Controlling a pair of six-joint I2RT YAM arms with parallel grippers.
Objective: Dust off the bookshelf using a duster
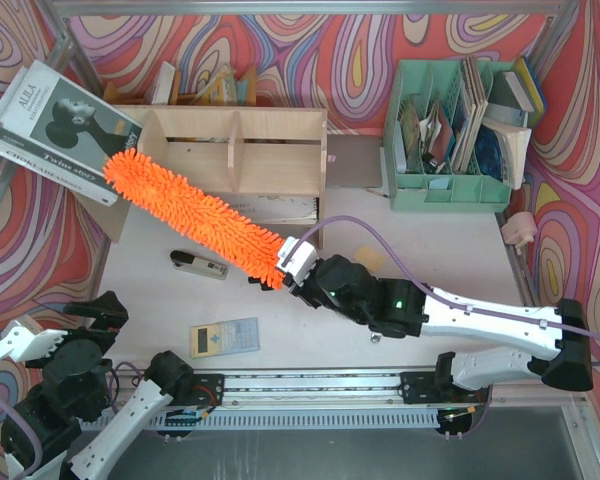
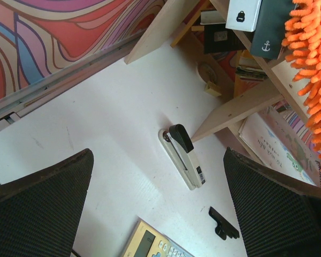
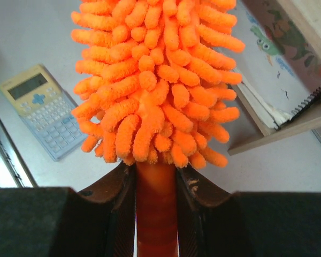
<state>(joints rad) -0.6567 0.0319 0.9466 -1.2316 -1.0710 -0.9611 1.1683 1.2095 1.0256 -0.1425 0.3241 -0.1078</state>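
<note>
Swirl-patterned walls, white table (image 1: 420,250) | right gripper (image 3: 155,182) clamped on duster (image 1: 195,215) handle | fluffy head runs straight ahead of fingers, bookshelf (image 1: 270,125) just to its right | left gripper (image 2: 158,155) spread, empty, well apart.

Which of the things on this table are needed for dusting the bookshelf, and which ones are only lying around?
Belong to the job:
duster, held in the right end effector
bookshelf

Just lying about:
stapler
calculator
green file organizer
large book at the shelf's left end
</note>
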